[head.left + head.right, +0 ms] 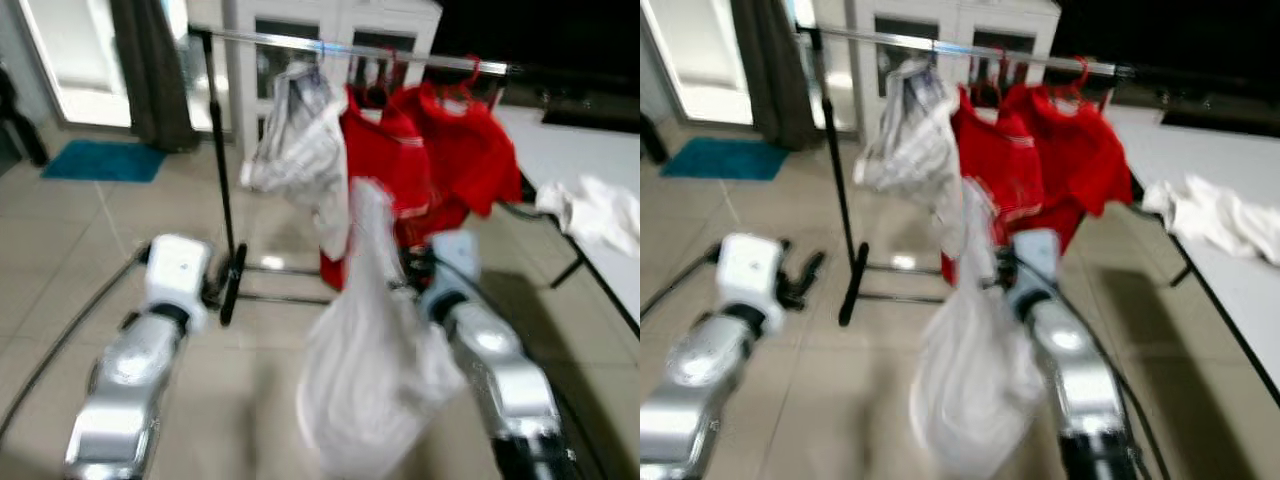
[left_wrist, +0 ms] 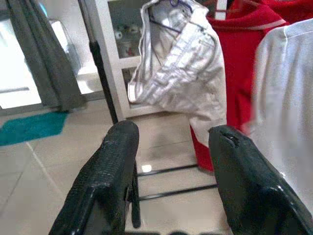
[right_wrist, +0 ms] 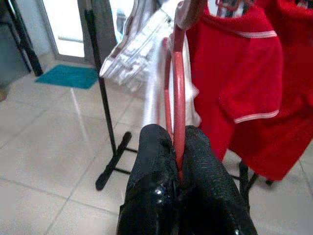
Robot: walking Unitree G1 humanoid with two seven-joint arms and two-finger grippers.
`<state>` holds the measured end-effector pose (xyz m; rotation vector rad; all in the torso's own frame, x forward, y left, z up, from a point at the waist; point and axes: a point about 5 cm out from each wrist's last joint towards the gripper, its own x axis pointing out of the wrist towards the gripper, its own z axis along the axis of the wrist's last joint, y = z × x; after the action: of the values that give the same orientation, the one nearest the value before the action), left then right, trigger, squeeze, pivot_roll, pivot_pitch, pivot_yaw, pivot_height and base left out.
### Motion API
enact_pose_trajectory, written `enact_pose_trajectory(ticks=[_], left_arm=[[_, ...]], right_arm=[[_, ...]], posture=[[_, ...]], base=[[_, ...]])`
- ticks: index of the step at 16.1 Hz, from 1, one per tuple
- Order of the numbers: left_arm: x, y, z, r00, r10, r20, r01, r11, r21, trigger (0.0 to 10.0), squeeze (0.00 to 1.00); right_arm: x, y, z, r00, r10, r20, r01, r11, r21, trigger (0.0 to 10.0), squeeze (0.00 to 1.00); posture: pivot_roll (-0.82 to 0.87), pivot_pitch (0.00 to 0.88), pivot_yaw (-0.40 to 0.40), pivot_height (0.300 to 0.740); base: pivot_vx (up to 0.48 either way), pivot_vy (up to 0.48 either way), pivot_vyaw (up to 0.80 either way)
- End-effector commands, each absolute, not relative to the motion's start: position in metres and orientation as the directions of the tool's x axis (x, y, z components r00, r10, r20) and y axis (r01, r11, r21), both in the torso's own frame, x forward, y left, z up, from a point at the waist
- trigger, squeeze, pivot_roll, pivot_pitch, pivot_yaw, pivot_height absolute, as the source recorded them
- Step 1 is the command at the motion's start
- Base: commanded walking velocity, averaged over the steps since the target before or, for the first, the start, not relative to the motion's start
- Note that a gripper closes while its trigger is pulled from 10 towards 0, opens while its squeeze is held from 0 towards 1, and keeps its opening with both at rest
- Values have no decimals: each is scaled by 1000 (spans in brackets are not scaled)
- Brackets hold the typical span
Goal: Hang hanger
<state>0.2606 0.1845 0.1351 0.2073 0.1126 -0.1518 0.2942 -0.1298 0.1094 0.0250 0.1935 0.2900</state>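
— Nearest? Right gripper [image 3: 178, 161], clamped on a red hanger [image 3: 178, 98] carrying a white garment [image 1: 370, 370].
— Where? Just before the clothes rail [image 1: 350, 45], near red shirts [image 1: 440, 160].
— Left gripper [image 2: 171, 161]? Spread wide, empty.

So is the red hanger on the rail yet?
No. The right hand holds the red hanger below the rail.

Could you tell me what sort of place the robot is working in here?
Probably a laundry or utility corner of a home: a clothes rail hung with red shirts, a tiled floor with a teal mat, and a white cabinet behind.
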Motion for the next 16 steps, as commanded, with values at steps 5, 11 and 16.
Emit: enact_pose_trajectory(ticks=[5, 11, 16], left_arm=[[262, 177, 137, 985, -139, -104, 153, 978, 139, 10000, 0], [266, 179, 139, 987, -128, -97, 142, 979, 148, 10000, 0], [264, 178, 137, 984, -142, -109, 158, 975, 154, 10000, 0]], right_arm=[[299, -141, 115, 946, 281, -163, -279, 960, 36, 10000, 0], [296, -132, 113, 936, 311, -164, -310, 950, 30, 10000, 0], [285, -120, 112, 862, 462, -207, -477, 879, -26, 10000, 0]], posture=[[-30, 0, -97, 740], [-20, 0, -87, 740], [-39, 0, -74, 740]], base=[[350, 0, 0], [357, 0, 400], [361, 0, 0]])
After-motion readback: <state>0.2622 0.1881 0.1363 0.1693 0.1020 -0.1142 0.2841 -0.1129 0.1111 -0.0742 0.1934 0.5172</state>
